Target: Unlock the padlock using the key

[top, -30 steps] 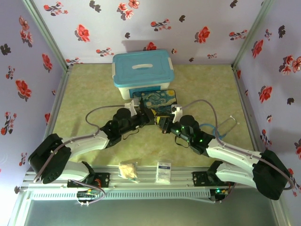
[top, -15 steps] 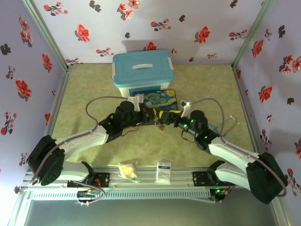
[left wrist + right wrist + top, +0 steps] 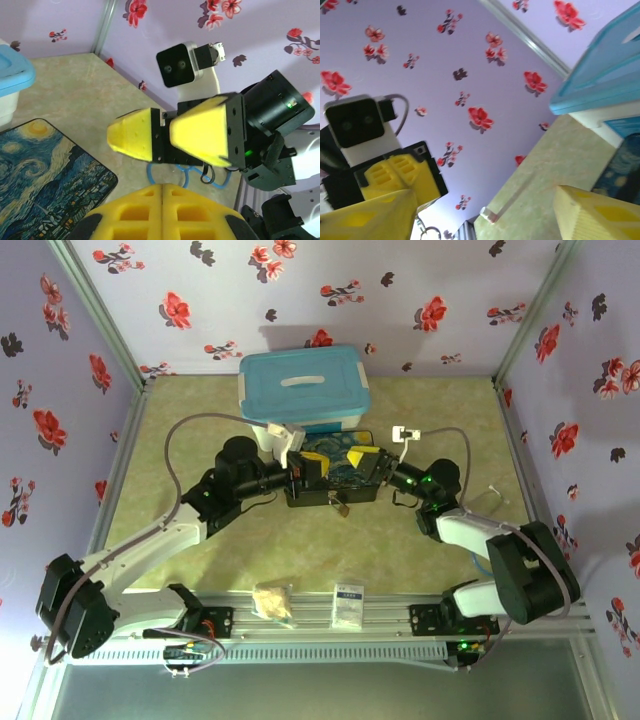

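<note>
- Movement first: a second ago both arms met low over the bare counter (image 3: 200, 410), on the near side of the painted tin (image 3: 45, 175). Now both have reached farther from their bases, and the left jaws and right jaws face each other right above that tin
- The padlock (image 3: 343, 508) has barely shifted. It is a small brass speck at the tin's near edge, just below where the two sets of jaws meet, and a thin dark line runs up from it toward the left jaws
- Left jaws are clenched: from the left wrist their yellow pads (image 3: 135, 212) press together along one seam, with nothing to be seen between them
- Right jaws are released: from the right wrist the two pads (image 3: 600, 212) stand well apart, with wall and counter showing between them
- My reading is that key and lock are not being worked together just now, since the right jaws are empty and both arms are raised above the lock, so the unlocking looks unfinished
- The key I can't pick out anywhere. It may be nipped in the left jaws or hanging by the padlock
- The shackle is too small from above to say whether it is sprung or closed
- Whether the padlock rests on the counter or dangles against the tin's side is also unclear
- A blue cable loop (image 3: 186, 176) is half hidden behind the right jaws, and a blue-lidded box (image 3: 303, 385) stands behind the tin
</note>
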`<act>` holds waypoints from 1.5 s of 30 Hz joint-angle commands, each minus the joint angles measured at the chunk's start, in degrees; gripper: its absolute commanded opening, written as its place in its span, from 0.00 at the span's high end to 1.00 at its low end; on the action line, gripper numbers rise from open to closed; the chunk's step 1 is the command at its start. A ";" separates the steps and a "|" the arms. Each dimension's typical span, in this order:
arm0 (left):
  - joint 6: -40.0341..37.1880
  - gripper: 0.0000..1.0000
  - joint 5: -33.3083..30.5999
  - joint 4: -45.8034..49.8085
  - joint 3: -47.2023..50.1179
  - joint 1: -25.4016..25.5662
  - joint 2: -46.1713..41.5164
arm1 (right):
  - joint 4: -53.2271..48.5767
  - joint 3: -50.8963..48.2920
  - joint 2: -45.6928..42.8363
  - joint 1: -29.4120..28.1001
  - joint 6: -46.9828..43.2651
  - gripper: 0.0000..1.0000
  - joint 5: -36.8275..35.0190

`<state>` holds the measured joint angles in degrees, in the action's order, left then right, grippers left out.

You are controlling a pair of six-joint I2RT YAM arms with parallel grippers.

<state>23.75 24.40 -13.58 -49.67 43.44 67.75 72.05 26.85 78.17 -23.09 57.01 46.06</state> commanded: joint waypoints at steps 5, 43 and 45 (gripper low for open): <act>1.68 1.00 6.26 -6.66 -1.81 -1.16 0.98 | 6.74 0.94 0.41 -5.01 -1.42 0.34 2.60; 19.31 1.00 -0.90 -38.32 7.21 -0.77 3.67 | 7.37 4.04 -3.70 -13.12 -2.33 0.62 -12.98; 18.75 1.00 -0.85 -37.69 7.37 -0.81 3.18 | 7.36 4.22 -3.70 -13.12 -2.59 0.63 -13.01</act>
<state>42.13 23.99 -49.04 -42.98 42.57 71.42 76.90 29.30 74.26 -35.81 55.90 34.17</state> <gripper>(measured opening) 0.044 0.376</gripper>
